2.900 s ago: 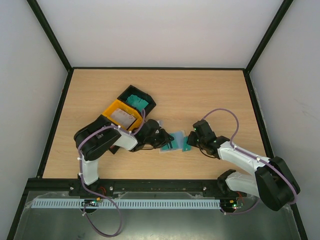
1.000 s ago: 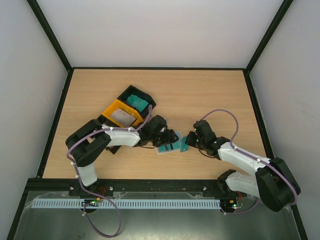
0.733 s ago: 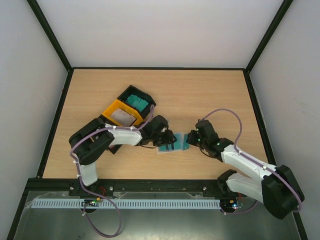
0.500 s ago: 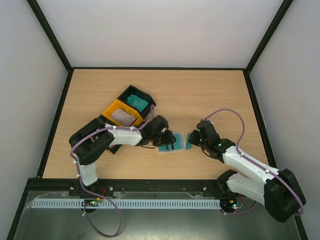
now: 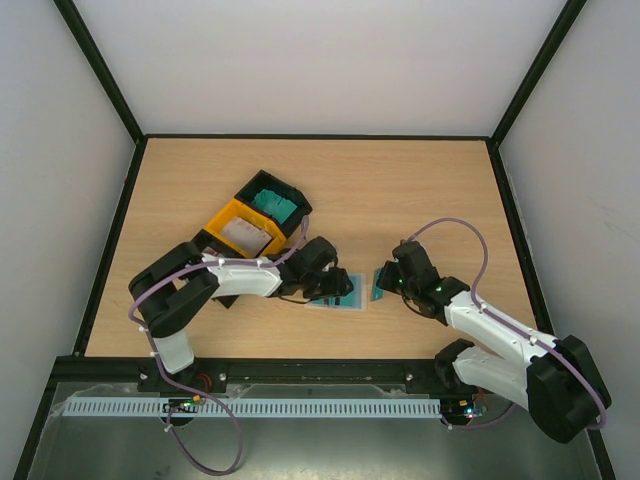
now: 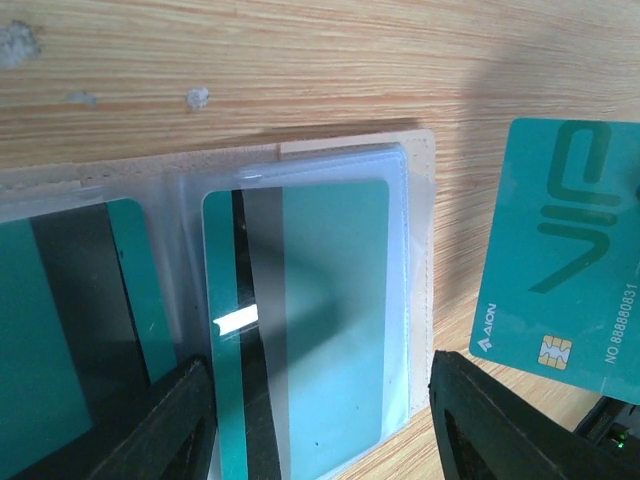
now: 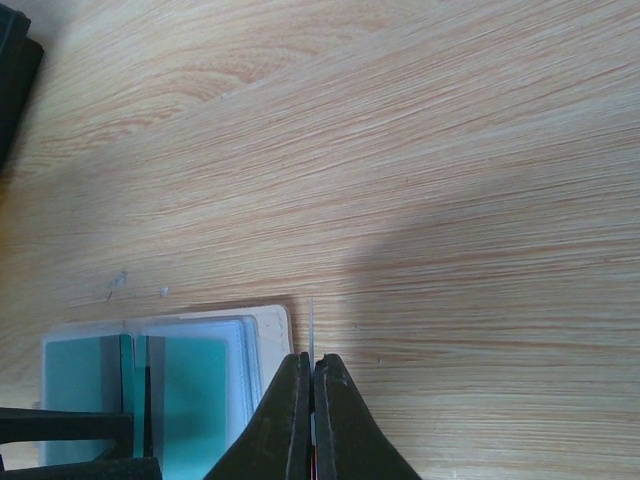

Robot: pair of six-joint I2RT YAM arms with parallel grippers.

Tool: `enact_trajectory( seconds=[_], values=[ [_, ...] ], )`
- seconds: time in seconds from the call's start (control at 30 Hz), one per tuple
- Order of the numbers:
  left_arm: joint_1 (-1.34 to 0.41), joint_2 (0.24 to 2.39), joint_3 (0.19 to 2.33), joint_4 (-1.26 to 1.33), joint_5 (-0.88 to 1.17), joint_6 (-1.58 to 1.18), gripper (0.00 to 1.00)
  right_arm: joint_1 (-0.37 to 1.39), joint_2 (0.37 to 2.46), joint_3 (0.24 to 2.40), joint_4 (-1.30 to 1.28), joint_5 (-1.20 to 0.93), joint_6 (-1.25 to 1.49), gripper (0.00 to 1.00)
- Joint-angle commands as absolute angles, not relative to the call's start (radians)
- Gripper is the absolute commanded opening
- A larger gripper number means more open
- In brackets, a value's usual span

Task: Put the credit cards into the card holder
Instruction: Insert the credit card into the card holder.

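My left jaws stand spread above the open holder [image 6: 424, 280], which lies flat on the table [image 5: 420, 190] between the two arms; the fingers [image 6: 165, 425] straddle its right-hand sleeve, and I cannot tell whether they touch it. That sleeve already shows a teal stored card [image 6: 320, 330]; a second stored card [image 6: 45, 350] sits in the sleeve to its left. My right jaws are pressed together on a teal card [image 6: 560, 250], pinched at one edge, stood on edge just beside the holder's right rim and apart from it. Hazards, as judged: the holder is not clamped, so a push from the card may slide it along the table; the card's leading edge may catch on the sleeve lip or ride over the plastic instead of entering; an occupied sleeve may refuse a further card; the thin card may pivot or slip in so narrow a pinch; both sets of jaws work close together and may collide.
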State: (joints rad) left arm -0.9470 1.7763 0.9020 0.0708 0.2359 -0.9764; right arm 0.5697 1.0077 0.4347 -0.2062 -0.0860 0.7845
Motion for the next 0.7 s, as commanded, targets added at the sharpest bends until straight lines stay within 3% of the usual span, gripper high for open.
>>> enact_trajectory(
  seconds=[0.0, 0.23, 0.47, 0.67],
  values=[
    [-0.962, 1.752, 0.884, -0.016, 0.206, -0.984, 0.6, 0.572, 1.02, 0.45, -0.215, -0.113, 0.763, 0.02],
    [-0.971, 1.73, 0.859, -0.002, 0.227, -1.01, 0.57, 0.572, 1.012, 0.443, -0.207, -0.141, 0.762, 0.02],
    [-0.981, 1.675, 0.822, -0.035, 0.216, -1.054, 0.7, 0.571, 1.006, 0.427, -0.198, -0.18, 0.766, 0.02],
    [-1.003, 1.668, 0.824, -0.052, 0.192, -1.079, 0.72, 0.571, 0.973, 0.408, -0.211, -0.198, 0.771, 0.02]
  ],
)
